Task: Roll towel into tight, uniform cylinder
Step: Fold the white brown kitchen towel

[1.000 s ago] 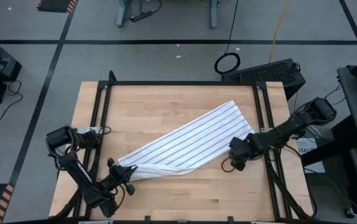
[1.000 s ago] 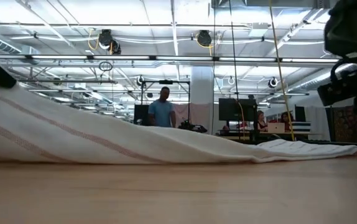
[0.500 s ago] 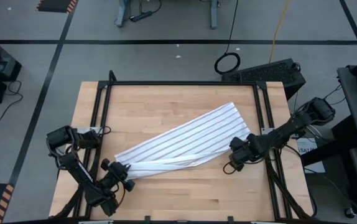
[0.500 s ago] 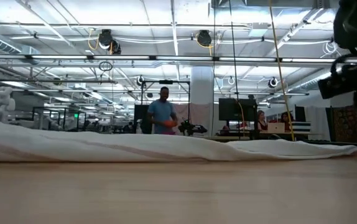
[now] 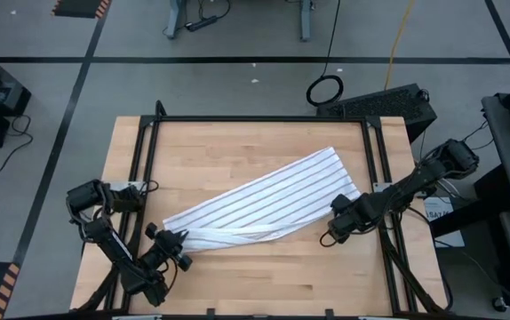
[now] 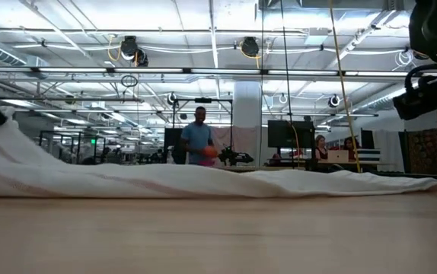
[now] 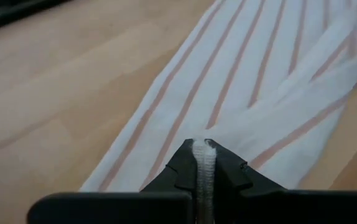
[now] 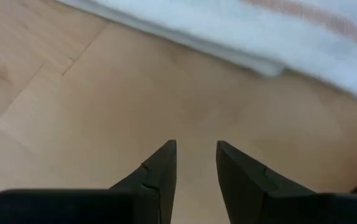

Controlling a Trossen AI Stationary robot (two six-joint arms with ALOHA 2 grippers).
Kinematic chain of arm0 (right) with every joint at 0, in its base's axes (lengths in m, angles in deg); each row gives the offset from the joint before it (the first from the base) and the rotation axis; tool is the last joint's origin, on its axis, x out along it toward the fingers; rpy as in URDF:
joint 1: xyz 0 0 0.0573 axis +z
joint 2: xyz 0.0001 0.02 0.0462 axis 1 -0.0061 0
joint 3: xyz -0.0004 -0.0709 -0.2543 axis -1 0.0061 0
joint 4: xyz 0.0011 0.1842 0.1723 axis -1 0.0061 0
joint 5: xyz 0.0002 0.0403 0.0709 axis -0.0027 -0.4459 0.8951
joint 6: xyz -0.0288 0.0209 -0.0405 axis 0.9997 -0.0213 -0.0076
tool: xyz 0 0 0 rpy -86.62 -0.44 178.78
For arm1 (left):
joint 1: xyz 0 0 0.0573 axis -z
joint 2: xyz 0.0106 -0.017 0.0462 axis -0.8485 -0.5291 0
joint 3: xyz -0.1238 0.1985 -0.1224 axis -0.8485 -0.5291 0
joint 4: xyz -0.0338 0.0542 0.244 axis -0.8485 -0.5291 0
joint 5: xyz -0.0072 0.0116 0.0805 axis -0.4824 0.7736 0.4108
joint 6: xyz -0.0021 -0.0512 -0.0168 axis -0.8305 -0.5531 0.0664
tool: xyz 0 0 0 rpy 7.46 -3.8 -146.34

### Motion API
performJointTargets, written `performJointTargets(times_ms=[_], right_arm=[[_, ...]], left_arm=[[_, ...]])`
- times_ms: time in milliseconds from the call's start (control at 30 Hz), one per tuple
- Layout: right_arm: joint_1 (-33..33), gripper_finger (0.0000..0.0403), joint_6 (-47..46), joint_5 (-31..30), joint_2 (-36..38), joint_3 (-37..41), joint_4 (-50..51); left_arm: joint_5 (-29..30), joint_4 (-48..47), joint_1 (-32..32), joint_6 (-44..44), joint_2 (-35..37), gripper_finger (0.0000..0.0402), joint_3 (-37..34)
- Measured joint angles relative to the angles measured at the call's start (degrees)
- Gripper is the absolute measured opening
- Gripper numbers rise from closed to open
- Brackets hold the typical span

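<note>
The towel (image 5: 264,200) lies slantwise across the middle of the wooden counter (image 5: 237,276), partly folded along its near edge. The left pincer (image 5: 177,242) sits at the towel's near-left corner, clamped on a pinch of the cloth, which shows between its tips in the left wrist view. The right pincer (image 5: 337,213) hangs just beside the towel's right end, its fingers (image 8: 160,168) slightly apart over bare wood, holding nothing.

Two dark jointed arms, black cabling along the links. Left gripper (image 7: 204,163) and right gripper (image 8: 195,163): matte black, tapered, angular fingers.
</note>
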Motion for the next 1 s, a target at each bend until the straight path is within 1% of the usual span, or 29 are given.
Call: performJointTargets(times_ms=[67, 133, 200, 267, 367, 567, 667, 733, 833, 933, 1000], right_arm=[[0.0, 0.0104, -1.7, 0.1, 0.0, 0.0, 0.0], [0.0, 0.0104, -3.4, -0.1, 0.0, 0.0, 0.0], [0.0, 0.0104, -4.3, -1.2, 0.0, 0.0, -0.1], [0.2, 0.0104, -3.4, -3.0, 0.0, 0.0, -1.1], [0.4, 0.0104, -1.0, -3.3, 0.0, 0.0, -3.2], [0.8, 0.0104, -2.9, -0.1, 0.1, 0.1, -2.6], [2.3, 0.0104, -4.5, -0.8, 0.1, 0.1, -2.2], [3.9, 0.0104, -7.3, -1.8, 0.0, 0.1, -1.2], [6.2, 0.0104, -10.8, -1.6, -0.6, 0.1, -1.6], [7.7, 0.0104, -13.2, -1.5, -0.6, 0.1, -4.8], [7.9, 0.0104, -14.2, -1.4, -0.5, 0.1, -7.0]], left_arm=[[2.4, -0.5, -0.7, 0.4, 0.0, 0.0020, 0.0], [2.6, -1.2, -1.6, 0.8, 0.0, 0.0020, 0.0], [2.8, -0.9, -2.7, 3.4, 0.0, 0.0020, 0.0], [4.0, -0.5, -3.8, 7.0, 0.0, 0.0020, 0.0], [5.3, -1.0, -5.8, 10.9, 0.4, 0.0020, 0.0], [5.3, -1.8, -10.0, 20.8, 6.0, 0.0020, 0.0], [3.5, -2.0, -11.4, 26.5, 8.9, 0.0020, 0.0], [2.3, -3.4, -12.1, 27.3, 10.1, 0.0020, 0.0], [2.8, -7.3, -13.5, 27.1, 10.6, 0.0020, 0.0], [3.1, -12.1, -16.0, 26.6, 10.7, 0.0020, 0.0], [3.6, -13.0, -17.2, 26.1, 10.7, 0.0020, -0.3]])
